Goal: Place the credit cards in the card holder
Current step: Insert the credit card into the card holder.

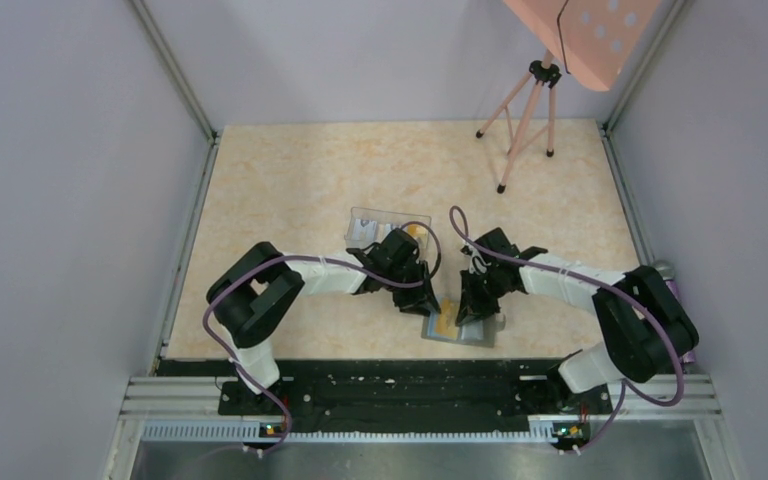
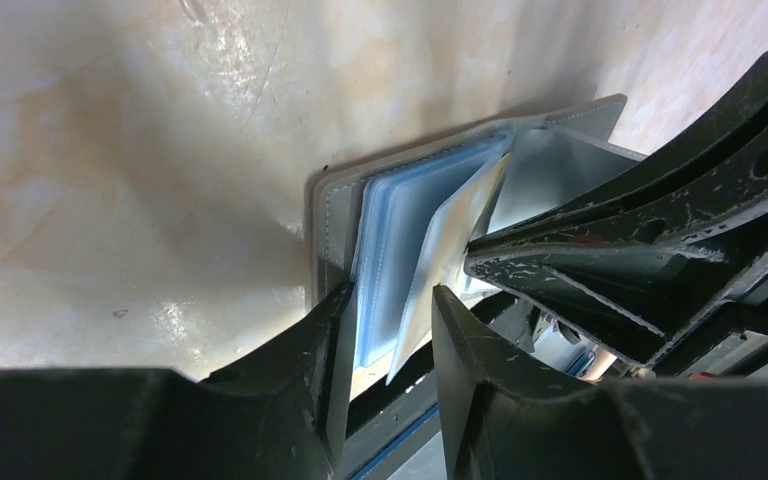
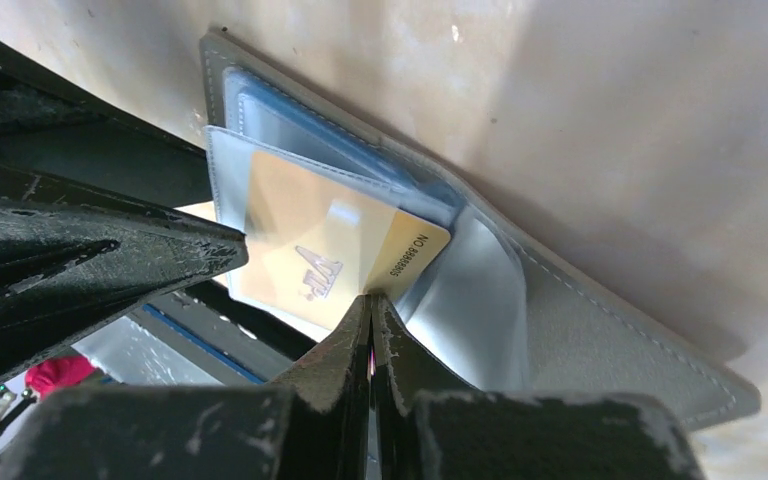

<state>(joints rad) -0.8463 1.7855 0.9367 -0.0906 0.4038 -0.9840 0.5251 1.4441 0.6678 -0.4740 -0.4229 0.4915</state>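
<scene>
The card holder [image 1: 472, 333] lies open near the table's front edge, grey outside [image 3: 600, 330] with pale blue sleeves [image 2: 385, 260]. A yellow credit card [image 3: 310, 230] sits partly inside a clear sleeve, its numbered end sticking out. My right gripper [image 3: 372, 297] is shut, its joined tips touching that card's exposed edge; it shows over the holder's right part [image 1: 475, 305]. My left gripper [image 2: 390, 300] is open and straddles the blue sleeves and a raised leaf, with a gap at its right finger. In the top view it is at the holder's left side [image 1: 418, 300].
A clear plastic box [image 1: 375, 225] with something yellow at its right end stands just behind the left gripper. A pink tripod [image 1: 520, 130] stands at the back right. The black rail [image 1: 380, 375] runs along the table's near edge, close to the holder.
</scene>
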